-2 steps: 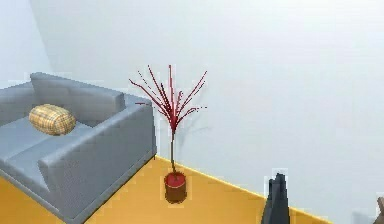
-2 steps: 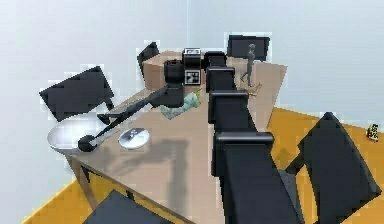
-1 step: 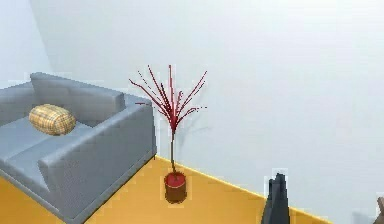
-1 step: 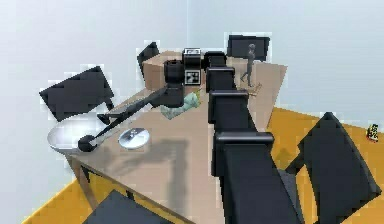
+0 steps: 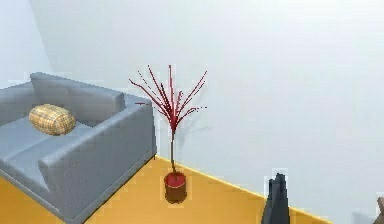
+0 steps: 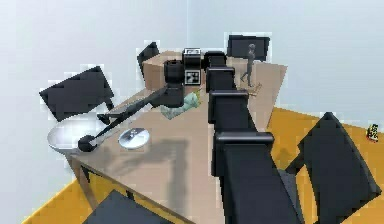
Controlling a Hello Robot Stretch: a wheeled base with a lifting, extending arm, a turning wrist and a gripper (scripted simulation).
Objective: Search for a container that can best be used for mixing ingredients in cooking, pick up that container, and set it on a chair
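Gripper: holds pale bowl at finger end, hanging clear off bench edge, near black chair.
Bench: grey plate, small figurine.
Forward view: grey sofa, checked cushion, red potted plant.

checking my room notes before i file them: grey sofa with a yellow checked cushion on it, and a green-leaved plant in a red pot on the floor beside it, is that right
Not quite: the plant has red leaves, not green, as the forward view shows. The rest holds: the grey sofa carries a yellow checked cushion, and the plant's red pot stands on the floor beside it.
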